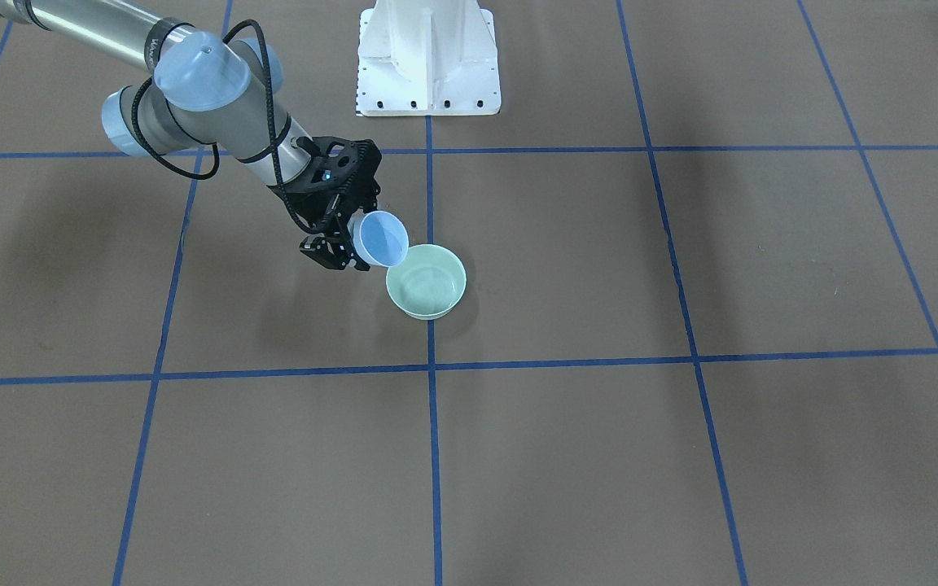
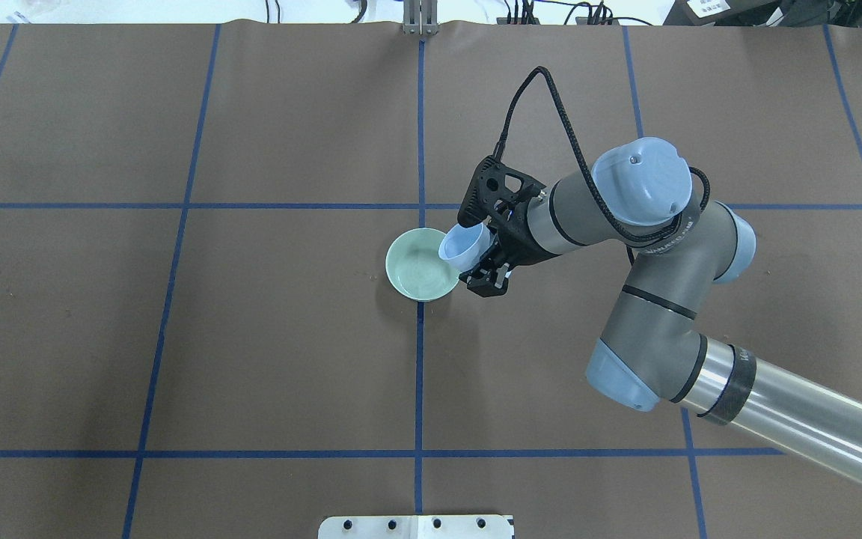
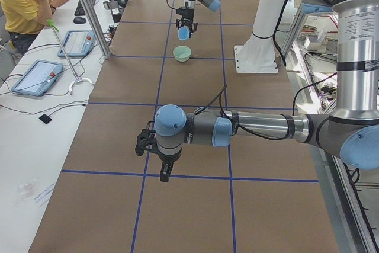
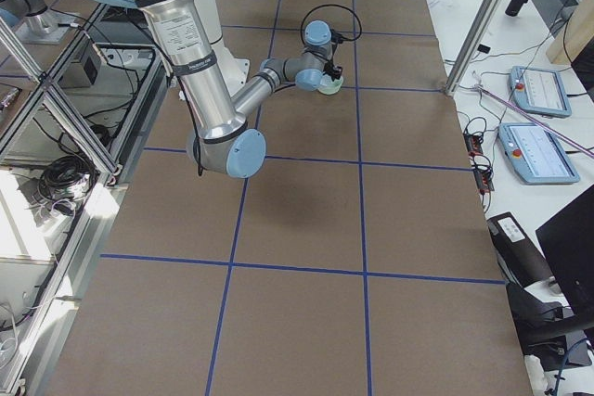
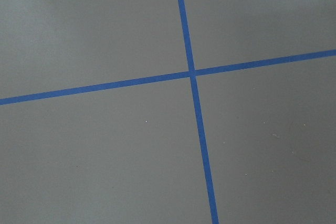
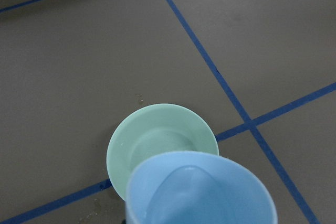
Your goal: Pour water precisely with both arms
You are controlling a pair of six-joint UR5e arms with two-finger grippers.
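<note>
The blue cup (image 1: 381, 238) is clamped in the right tool (image 1: 344, 242), axis tilted, mouth toward the bowl (image 1: 427, 285) just below. The left tool (image 3: 164, 173) is empty; whether it is open or closed cannot be told.

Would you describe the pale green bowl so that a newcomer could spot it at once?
Follow the blue tape line from the white pedestal across the brown table away from the robot. The bowl sits on that line, between the first two crossings. It is shallow, green and resting flat, whereas the pale blue cup at its edge hangs tilted in the right end effector.
</note>
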